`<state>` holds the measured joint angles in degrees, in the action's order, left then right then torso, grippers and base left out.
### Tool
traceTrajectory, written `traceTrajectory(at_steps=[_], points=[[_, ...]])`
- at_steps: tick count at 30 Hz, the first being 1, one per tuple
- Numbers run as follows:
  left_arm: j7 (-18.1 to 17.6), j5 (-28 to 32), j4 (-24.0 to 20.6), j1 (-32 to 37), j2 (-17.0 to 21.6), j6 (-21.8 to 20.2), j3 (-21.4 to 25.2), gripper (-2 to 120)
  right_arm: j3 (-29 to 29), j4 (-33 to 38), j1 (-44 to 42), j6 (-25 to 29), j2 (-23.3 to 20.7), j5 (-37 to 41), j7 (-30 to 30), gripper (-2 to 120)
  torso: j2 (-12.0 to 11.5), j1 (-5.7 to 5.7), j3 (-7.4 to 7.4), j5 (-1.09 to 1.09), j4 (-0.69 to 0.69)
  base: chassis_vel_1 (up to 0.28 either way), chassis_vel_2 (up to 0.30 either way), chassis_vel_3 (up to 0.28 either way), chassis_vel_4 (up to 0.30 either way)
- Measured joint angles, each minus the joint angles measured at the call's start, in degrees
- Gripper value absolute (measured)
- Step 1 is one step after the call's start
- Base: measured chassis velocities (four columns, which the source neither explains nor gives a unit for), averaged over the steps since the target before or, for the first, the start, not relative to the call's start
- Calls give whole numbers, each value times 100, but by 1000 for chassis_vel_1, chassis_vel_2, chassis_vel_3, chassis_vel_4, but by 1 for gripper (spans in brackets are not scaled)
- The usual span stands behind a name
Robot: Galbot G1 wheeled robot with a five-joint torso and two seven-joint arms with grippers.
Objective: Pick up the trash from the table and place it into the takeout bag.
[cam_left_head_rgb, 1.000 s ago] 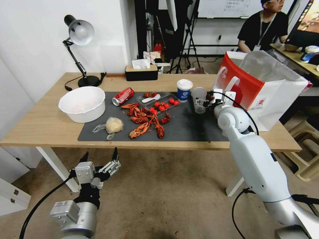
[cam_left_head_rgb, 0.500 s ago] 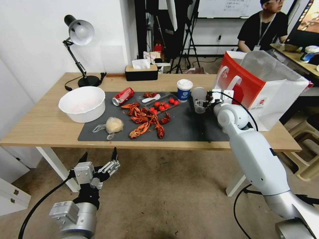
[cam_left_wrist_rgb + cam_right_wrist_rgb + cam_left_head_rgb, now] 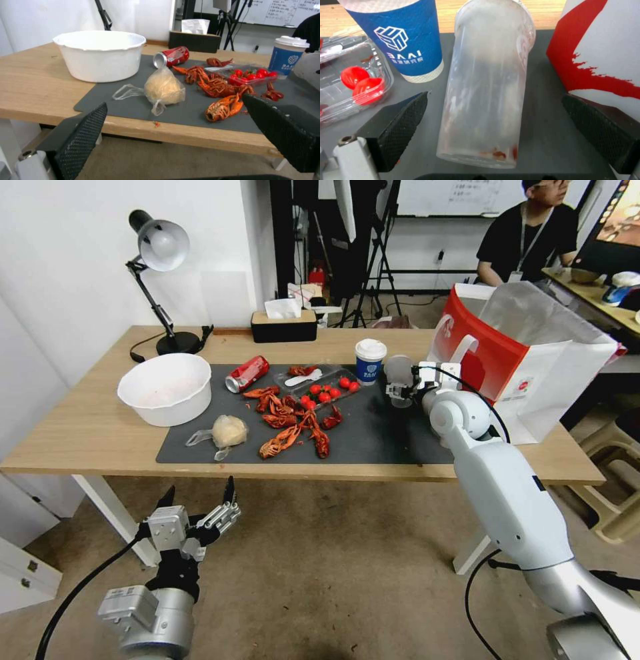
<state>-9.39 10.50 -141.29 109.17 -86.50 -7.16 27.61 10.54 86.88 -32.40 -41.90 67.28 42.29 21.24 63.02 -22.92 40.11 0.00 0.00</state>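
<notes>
Your right gripper [image 3: 493, 130] straddles the clear cup [image 3: 486, 87], jaws wide apart, near the mat's right edge beside the bag [image 3: 527, 347]. Centre first, then squeeze gently; thin plastic buckles. Left gripper [image 3: 200, 503] waits open just off the table's near edge.

Looks like a lab or office workroom set up for recording, not a home. Behind the light-wood table [image 3: 80, 433], camera tripods and dark light stands [image 3: 373, 260] crowding the back wall, with a written-on whiteboard [image 3: 460, 197] above them. Beyond the table's far right corner, a seated person in a lanyard at a second desk [image 3: 593, 293] beside a monitor [image 3: 610, 230]. On the table's far edge, a desk lamp [image 3: 157, 267] and a tissue box [image 3: 283, 323]. Underneath the table, plain grey carpet [image 3: 333, 580]; left of it, bare white walls.
</notes>
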Motion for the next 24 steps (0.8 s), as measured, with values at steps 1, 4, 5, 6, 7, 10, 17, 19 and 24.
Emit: traceTrajectory(at_steps=[1, 4, 5, 6, 7, 10, 17, 19, 24], points=[[0, -3, -7, 11, -5, 8, -2, 100, -12, 3, -1, 0, -12, 6, -2, 100, 0, 0, 0, 0, 0, 0, 0, 0, 0], [0, -13, -14, 37, -10, 21, -7, 100, -41, 10, -7, 0, -25, 25, -7, 100, 0, 0, 0, 0, 0, 0, 0, 0, 0], [0, -19, -22, 48, -12, 28, -8, 100, -47, 0, -7, 0, -29, 36, -19, 100, 0, 0, 0, 0, 1, 0, 0, 0, 0], [0, -19, -22, 48, -12, 28, -8, 100, -47, 0, -7, 0, -29, 36, -19, 100, 0, 0, 0, 0, 1, 0, 0, 0, 0], [0, -24, -32, 59, -15, 32, -8, 100, -52, -24, -4, 0, -36, 49, -42, 100, 0, 0, 0, 0, 0, 0, 0, 0, 0], [2, -45, -69, 105, -42, 37, -9, 100, -59, -105, 20, 0, -37, 57, -147, 100, 0, 0, 0, 0, 0, 0, 0, 0, 0], [2, -80, -79, 156, -79, 76, -15, 100, -94, -257, 67, 0, 56, 25, -211, 100, 0, 0, 0, 0, 0, 0, 0, 0, 0], [2, -80, -85, 157, -80, 77, -15, 100, -97, -283, 77, 0, 73, 19, -211, 100, 0, 0, 0, 0, 0, 0, 0, 0, 0], [2, -81, -88, 157, -80, 79, -15, 100, -121, -396, 148, 0, 120, 13, -215, 100, 0, 0, 0, 0, 0, 0, 0, 0, 0]])
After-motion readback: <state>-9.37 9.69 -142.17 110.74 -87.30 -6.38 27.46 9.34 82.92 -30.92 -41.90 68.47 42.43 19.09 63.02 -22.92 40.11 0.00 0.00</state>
